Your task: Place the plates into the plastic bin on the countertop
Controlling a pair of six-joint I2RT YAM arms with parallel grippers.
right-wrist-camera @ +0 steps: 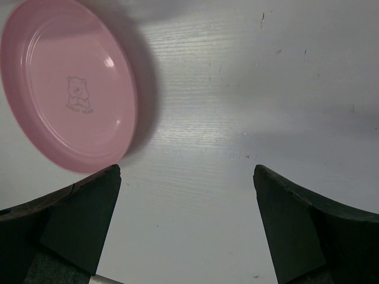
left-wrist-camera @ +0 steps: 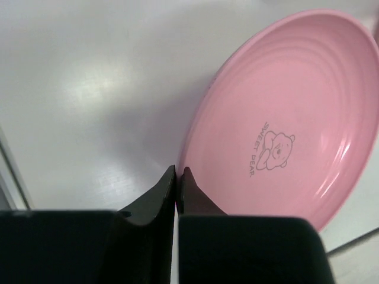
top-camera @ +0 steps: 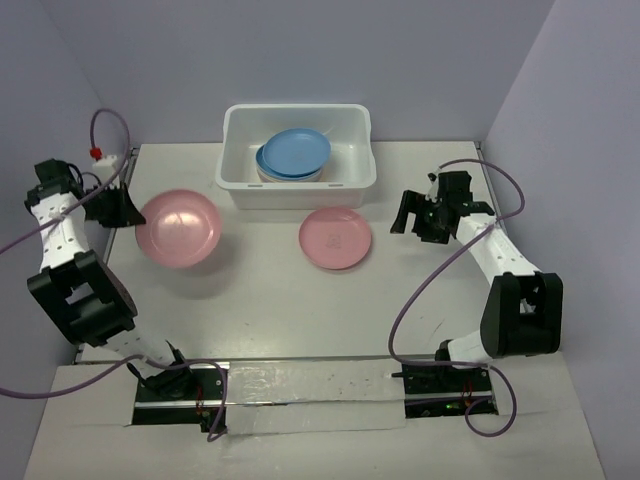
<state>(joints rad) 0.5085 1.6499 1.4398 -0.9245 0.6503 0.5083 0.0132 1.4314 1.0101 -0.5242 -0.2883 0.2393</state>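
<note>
The plastic bin (top-camera: 300,192) is smooth white plastic with a soft sheen along its rolled rim. Inside it, the blue plates (top-camera: 295,152) look like glossy plastic. The pink plate (left-wrist-camera: 284,118) left of the bin is shiny moulded plastic with faint concentric ridges and a printed bear. The other pink plate (right-wrist-camera: 68,83), just in front of the bin, has the same gloss. The surface (top-camera: 280,310) around the bin is off-white and matt, with a fine wood-like grain. The jaws of the left gripper (left-wrist-camera: 177,174) and right gripper (right-wrist-camera: 185,177) are matt black plastic.
</note>
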